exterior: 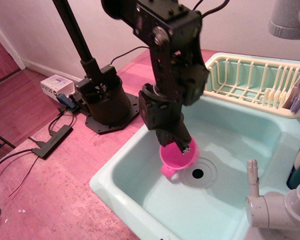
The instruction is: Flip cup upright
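The pink cup [176,161] stands mouth up in the pale green sink [230,135], just left of the drain [197,173]. Its small loop handle points toward the front left. My black gripper [182,146] comes down from above with a finger reaching into the cup's mouth at its far right rim. The jaws appear closed on the cup's rim, though the finger tips are partly hidden by the arm's own body.
A cream dish rack [252,80] sits at the sink's back edge. A white faucet [270,210] stands at the front right. A black arm base [102,102] and cables [50,140] are on the pink counter to the left.
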Controlling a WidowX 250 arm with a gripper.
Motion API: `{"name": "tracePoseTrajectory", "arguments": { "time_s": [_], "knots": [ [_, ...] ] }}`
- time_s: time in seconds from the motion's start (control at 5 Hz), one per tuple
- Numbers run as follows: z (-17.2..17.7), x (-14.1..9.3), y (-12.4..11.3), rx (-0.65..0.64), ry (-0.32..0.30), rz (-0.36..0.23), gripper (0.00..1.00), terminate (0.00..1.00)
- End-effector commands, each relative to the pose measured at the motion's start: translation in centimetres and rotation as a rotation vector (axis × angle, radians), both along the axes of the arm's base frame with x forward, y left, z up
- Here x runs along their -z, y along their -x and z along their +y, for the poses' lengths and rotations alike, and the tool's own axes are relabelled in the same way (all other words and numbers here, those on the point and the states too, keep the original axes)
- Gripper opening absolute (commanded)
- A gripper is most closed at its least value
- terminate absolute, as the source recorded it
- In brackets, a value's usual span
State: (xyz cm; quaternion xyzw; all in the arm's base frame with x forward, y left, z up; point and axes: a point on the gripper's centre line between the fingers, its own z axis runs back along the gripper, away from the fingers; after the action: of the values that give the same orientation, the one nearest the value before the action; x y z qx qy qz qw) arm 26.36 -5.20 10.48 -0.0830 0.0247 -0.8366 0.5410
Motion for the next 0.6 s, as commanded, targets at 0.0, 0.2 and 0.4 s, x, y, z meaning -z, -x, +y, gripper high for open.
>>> {"name": "tracePoseTrajectory", "arguments": {
  "time_s": [0.0,0.2,0.4],
  "knots": [
    [1.21,-2.98,-0.95,-0.145,0.062,-0.135,0.0,0.0],
    [0.75,-2.77,-1.13,-0.156,0.088,-0.135,1.0,0.0],
    [0.64,-2.88,-1.48,-0.135,0.108,-0.108,1.0,0.0]
  ]
}}
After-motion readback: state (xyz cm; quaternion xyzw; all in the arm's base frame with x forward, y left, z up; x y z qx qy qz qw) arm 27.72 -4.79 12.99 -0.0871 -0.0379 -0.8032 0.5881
